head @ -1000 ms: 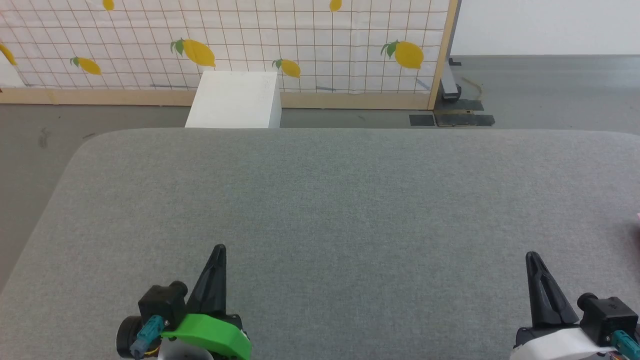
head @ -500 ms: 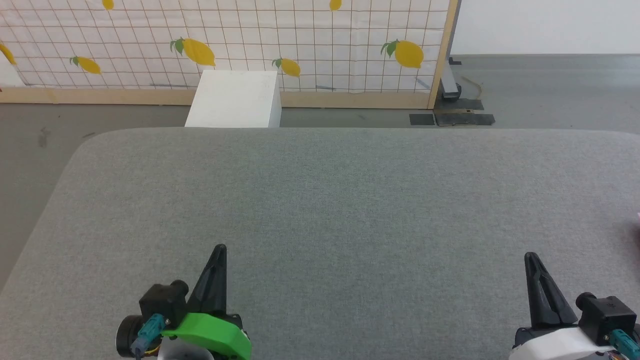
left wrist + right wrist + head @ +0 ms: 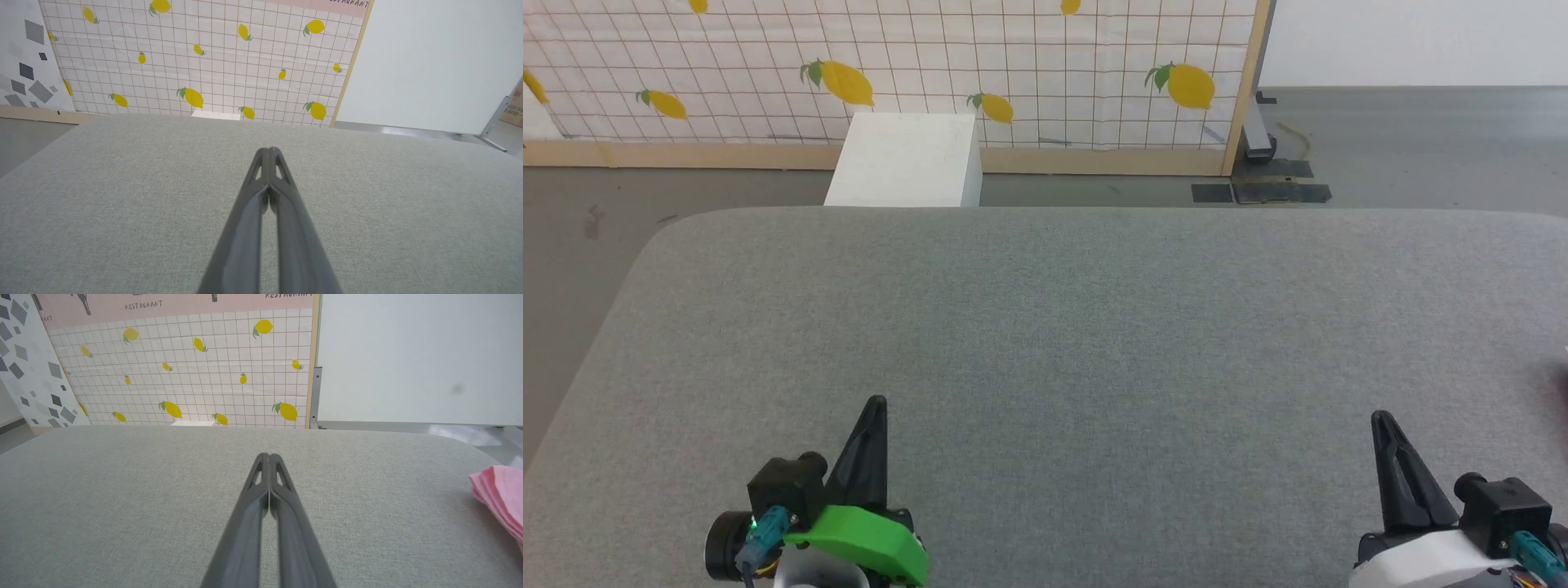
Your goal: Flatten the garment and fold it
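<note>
The pink garment lies bunched on the grey padded table at the far right edge of the right wrist view, well to the right of my right gripper; most of it runs out of frame. In the head view a pink sliver of it peeks in at the right border. My left gripper hovers above the table's front left, fingers pressed together with nothing between them. My right gripper sits at the front right, likewise shut and empty.
The grey table spreads wide before both arms. Beyond its far edge a white box stands on the floor against a lemon-patterned screen with a wooden frame. Dark floor plates lie at the back right.
The whole head picture has shifted slightly, so the camera moved a little. Both grippers stay shut in place.
</note>
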